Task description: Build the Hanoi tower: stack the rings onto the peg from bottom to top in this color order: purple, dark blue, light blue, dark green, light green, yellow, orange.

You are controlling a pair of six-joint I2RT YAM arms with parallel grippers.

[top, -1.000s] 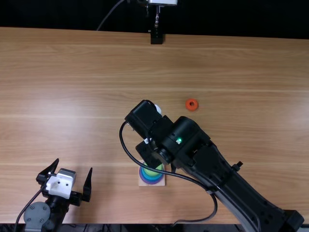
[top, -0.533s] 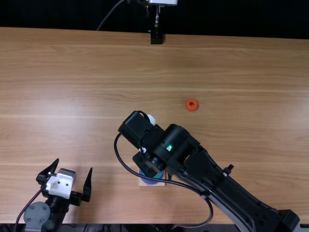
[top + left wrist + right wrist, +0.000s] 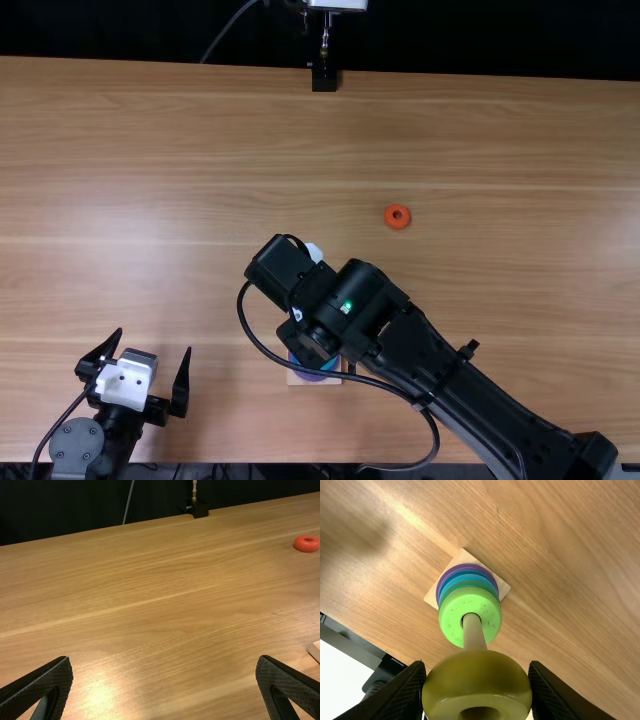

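- Right gripper (image 3: 477, 665): its two fingers pinch a glossy, dull-yellow, rounded ring (image 3: 477, 679) from opposite sides.
- Pale, smooth wooden peg (image 3: 474, 632): directly below this pincer, its long axis running up toward the yellow ring. That alignment decides the coming move, I judge; whether the peg's tip is inside the hole is hidden.
- Around the peg, below the pincer: a speckled light green ring (image 3: 452, 622) on top, then dark green (image 3: 467, 584), light blue (image 3: 467, 578), dark blue (image 3: 465, 572) and purple (image 3: 465, 566) rings, apparently widening downward, on a square, pale wooden base (image 3: 461, 556).
- Small, round orange ring (image 3: 397, 216): lying apart, beyond the right pincer and to its right; that arm is the nearer one.
- Left gripper (image 3: 164, 661): spread, nothing between its textured black fingers, well to the left of the peg.
- Next, probably: lower yellow squarely onto light green, then fetch orange. A tilted ring could bind on the peg.
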